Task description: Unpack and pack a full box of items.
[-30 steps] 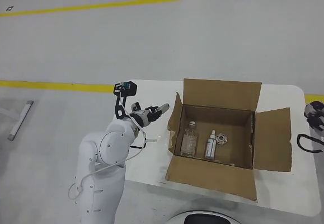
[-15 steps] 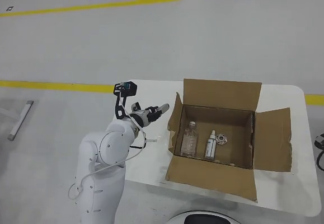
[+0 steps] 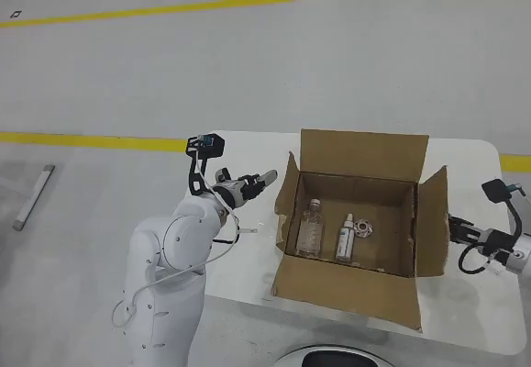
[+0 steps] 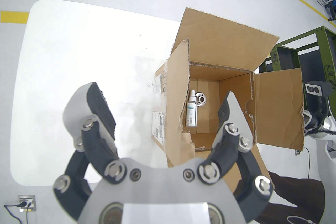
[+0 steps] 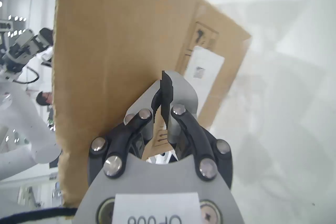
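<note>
Brown box (image 3: 348, 284), white table (image 3: 485, 316), yellow floor line (image 3: 63, 140), grey floor (image 3: 247, 73).

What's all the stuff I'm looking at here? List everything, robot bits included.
Cardboard box: one, brown, open on the table.
Clear bottle: one, see-through, lying in the box.
Spray bottle: one, white, lying in the box beside the clear bottle.
Round metal part: one, silver, in the box by the spray bottle's head.
Table: one, white, under the box.
Floor lines: two, yellow, on the grey floor.
Rack: one, green, beyond the box.
Left gripper: one, grey and black, fingers open, beside the box.
Right gripper: one, grey and black, fingers shut, at the box's upturned side flap.
</note>
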Motion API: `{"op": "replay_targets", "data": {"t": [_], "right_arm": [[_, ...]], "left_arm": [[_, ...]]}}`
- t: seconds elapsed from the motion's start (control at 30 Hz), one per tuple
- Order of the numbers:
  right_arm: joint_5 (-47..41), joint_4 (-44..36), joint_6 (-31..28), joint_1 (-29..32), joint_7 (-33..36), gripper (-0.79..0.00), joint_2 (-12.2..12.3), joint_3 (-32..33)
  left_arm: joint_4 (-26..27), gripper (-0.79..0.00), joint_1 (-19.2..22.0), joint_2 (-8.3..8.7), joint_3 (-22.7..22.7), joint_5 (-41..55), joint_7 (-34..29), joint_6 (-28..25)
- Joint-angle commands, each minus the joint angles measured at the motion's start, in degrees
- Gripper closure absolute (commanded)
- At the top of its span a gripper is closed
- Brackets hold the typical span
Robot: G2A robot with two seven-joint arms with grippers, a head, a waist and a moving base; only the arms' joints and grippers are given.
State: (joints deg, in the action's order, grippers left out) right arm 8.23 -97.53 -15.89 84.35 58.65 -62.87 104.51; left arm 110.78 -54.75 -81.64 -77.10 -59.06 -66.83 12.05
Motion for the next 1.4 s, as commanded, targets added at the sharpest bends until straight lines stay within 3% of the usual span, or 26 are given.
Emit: {"op": "replay_targets", "data": {"t": [0.0, 0.1, 0.27, 0.3, 0.37, 0.4, 0.63, 0.83, 1.0, 1.37], "right_arm": [[0.4, -0.3, -0.5, -0.7, 1.2, 0.0, 0.0, -2.4], [-0.8, -0.2, -3.5, -2.2, 3.9, 0.0, 0.2, -5.4], [1.6, -0.2, -3.6, -4.0, 5.4, 0.0, 0.4, -9.0], [1.9, 0.1, -3.2, -4.4, 5.5, 0.0, 0.4, -9.8], [3.0, 0.7, -2.3, -5.2, 5.3, 0.0, 0.5, -11.0], [3.4, 0.9, -1.9, -5.5, 5.1, 0.0, 0.5, -11.5], [4.3, 0.3, -0.1, -6.2, 4.1, 0.0, 1.0, -12.5], [3.5, -4.0, 2.6, -3.2, -0.6, 0.0, 1.7, -5.4], [2.3, -5.2, 7.6, 0.6, -4.5, 0.0, 2.1, 0.6], [2.3, -5.0, 8.0, 0.8, -4.6, 0.0, 2.1, 0.9]], "left_arm": [[0.0, -0.785, 0.0, 0.0, 0.0, 0.0, 0.0, 0.0], [0.0, -0.785, 0.0, 0.0, 0.0, 0.0, 0.0, 0.0], [-0.3, -0.785, -2.1, 0.31, -0.5, 1.2, 2.7, -1.9], [-0.6, -0.594, -2.3, 0.37, -0.5, 1.4, 2.7, -2.4], [-1.3, -0.065, -2.6, 0.5, -0.4, 2.0, 2.6, -3.4], [-1.7, 0.0, -2.7, 0.58, -0.2, 2.3, 2.3, -4.2], [-6.5, 0.0, -3.4, 1.29, 0.7, -3.7, 4.8, -7.6], [-8.6, 0.0, -2.8, 1.26, 2.3, -0.8, 6.5, -9.6], [-11.1, 0.0, -0.5, 0.95, 5.7, 3.7, 6.3, -13.0], [-15.9, 0.0, 3.8, 0.45, 13.5, 5.2, 8.3, -20.3]]}}
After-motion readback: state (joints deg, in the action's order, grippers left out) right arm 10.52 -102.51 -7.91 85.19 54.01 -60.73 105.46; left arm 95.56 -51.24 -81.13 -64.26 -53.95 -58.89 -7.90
